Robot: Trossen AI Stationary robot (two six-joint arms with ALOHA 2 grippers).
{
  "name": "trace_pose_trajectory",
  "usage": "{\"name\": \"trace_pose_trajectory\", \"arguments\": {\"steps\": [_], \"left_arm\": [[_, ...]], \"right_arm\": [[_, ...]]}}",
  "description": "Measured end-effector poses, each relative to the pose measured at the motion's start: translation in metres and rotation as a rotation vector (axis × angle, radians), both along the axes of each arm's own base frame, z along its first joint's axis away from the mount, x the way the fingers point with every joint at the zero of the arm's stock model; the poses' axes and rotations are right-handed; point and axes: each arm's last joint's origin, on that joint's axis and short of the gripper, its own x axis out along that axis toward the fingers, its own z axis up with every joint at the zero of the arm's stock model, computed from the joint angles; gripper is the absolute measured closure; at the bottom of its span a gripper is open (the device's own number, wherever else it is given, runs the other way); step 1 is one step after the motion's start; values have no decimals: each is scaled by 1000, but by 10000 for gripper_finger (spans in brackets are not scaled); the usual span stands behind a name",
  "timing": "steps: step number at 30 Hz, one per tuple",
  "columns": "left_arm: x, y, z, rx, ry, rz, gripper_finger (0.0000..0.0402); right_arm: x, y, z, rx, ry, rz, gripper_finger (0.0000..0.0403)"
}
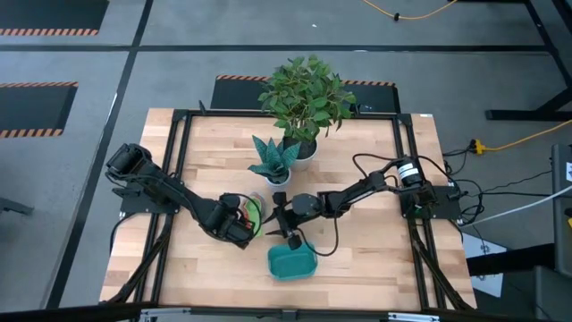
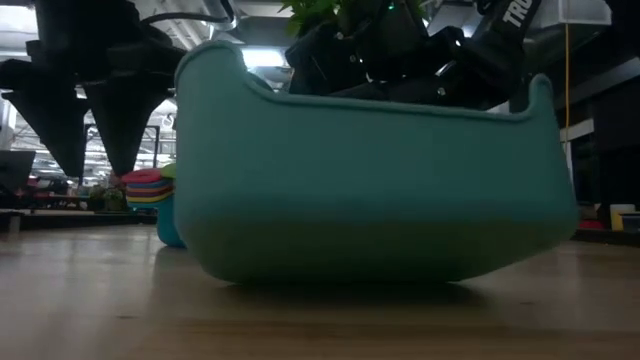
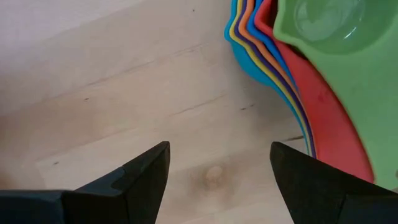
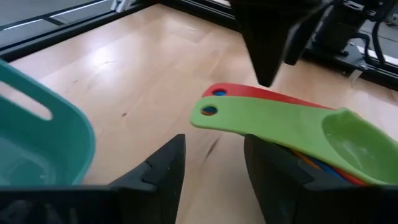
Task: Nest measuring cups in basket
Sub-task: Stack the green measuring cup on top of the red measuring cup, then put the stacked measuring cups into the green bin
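Note:
The measuring cups (image 1: 256,210) stand nested in one stack on the table's middle, the green one on top (image 3: 323,31), red and blues under it, the lowest cup's bottom on the wood. Their handles (image 4: 249,112) point toward the front edge. The teal basket (image 1: 290,262) rests on its base nearer the front edge; it fills the low view (image 2: 370,190). My left gripper (image 3: 217,168) is open, fingers pointing down just left of the stack (image 2: 95,130). My right gripper (image 4: 214,165) is open, level, just short of the handle ends (image 1: 279,217). Neither touches anything.
A leafy plant in a white pot (image 1: 304,98) and a small succulent pot (image 1: 273,161) stand just beyond the cups. The right arm's cable (image 1: 335,237) loops on the table beside the basket. Black frame rails (image 1: 174,179) run along both table sides.

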Motion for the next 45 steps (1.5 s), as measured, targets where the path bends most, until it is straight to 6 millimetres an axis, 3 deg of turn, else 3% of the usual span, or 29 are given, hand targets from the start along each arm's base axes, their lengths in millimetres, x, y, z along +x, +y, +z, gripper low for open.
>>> {"name": "trace_pose_trajectory", "arguments": {"steps": [17,31,37,45], "left_arm": [[16,8,1,-36,-95,-1,130],[8,-2,2,-36,-72,-56,130],[2,-14,11,-74,-149,-4,130],[14,-23,17,-128,-342,62,130]], "right_arm": [[5,3,7,1,-24,8,234],[11,7,18,16,-23,49,234],[-4,6,52,12,69,94,234],[-46,-3,98,-145,285,113,234]]}}
